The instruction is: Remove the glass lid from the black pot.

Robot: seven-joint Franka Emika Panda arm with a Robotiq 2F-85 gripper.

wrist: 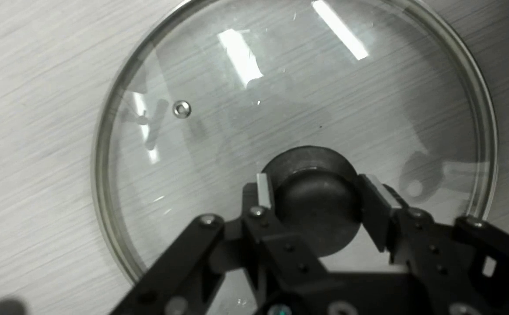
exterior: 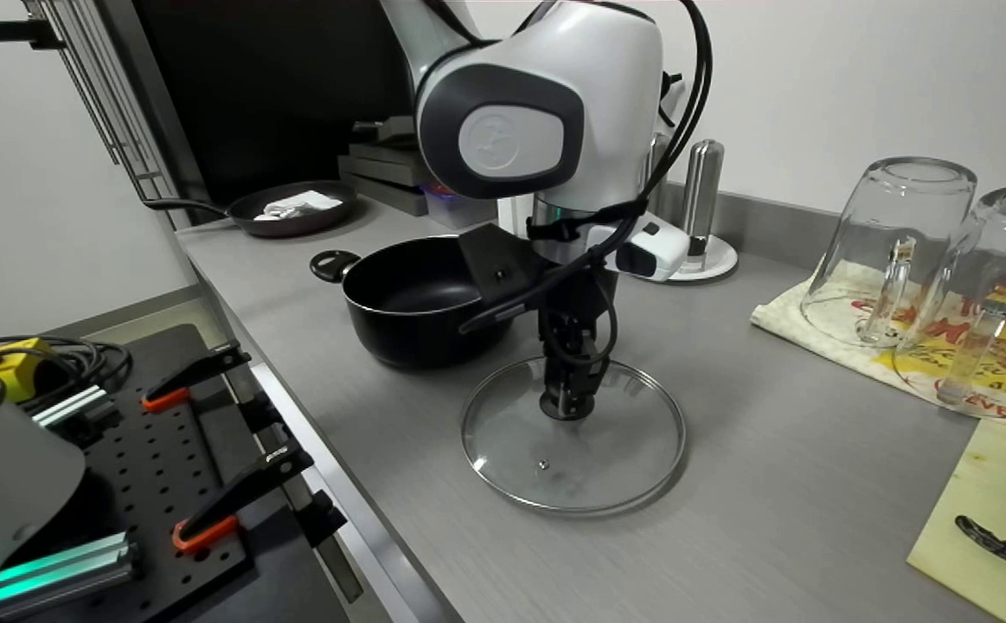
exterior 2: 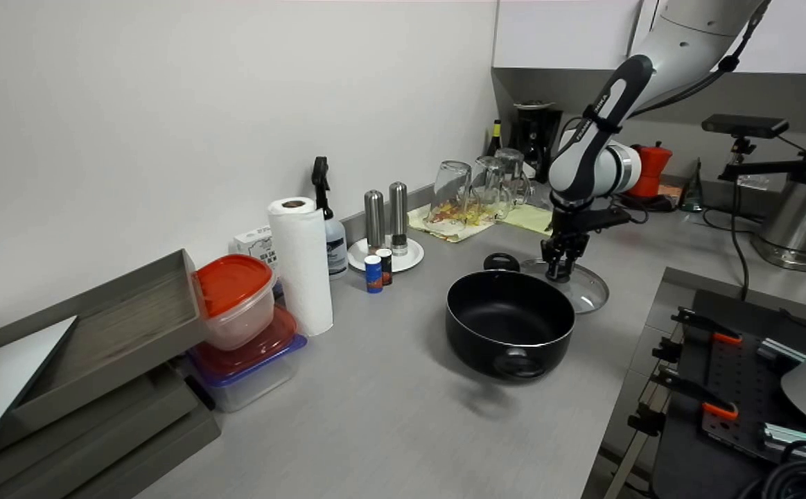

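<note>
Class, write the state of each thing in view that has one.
Round black cooking pot: upright, uncovered
Clear round glass lid: off the pot
Jaws: closed on lid's round black knob
Tall clear glass mugs: upside down
Shallow black frying pan: upright, uncovered
Upper red-lidded clear plastic container: closed

Can read FRANKA EMIKA lettered along the arm (exterior 2: 610,104) in an exterior view, and make out a faint emblem on its joint cap (exterior: 496,138). Can pick out red lettering on the cloth (exterior: 876,358) by the wall edge of the worktop (exterior: 771,536), partly seen through the jars (exterior: 892,242), seemingly with EVES among it. Cannot decipher the black print on the yellow cloth (exterior: 987,493), nor the labels on the box (exterior 2: 257,244), spray bottle (exterior 2: 335,249) and canisters (exterior 2: 373,275) toward that same edge.
</note>
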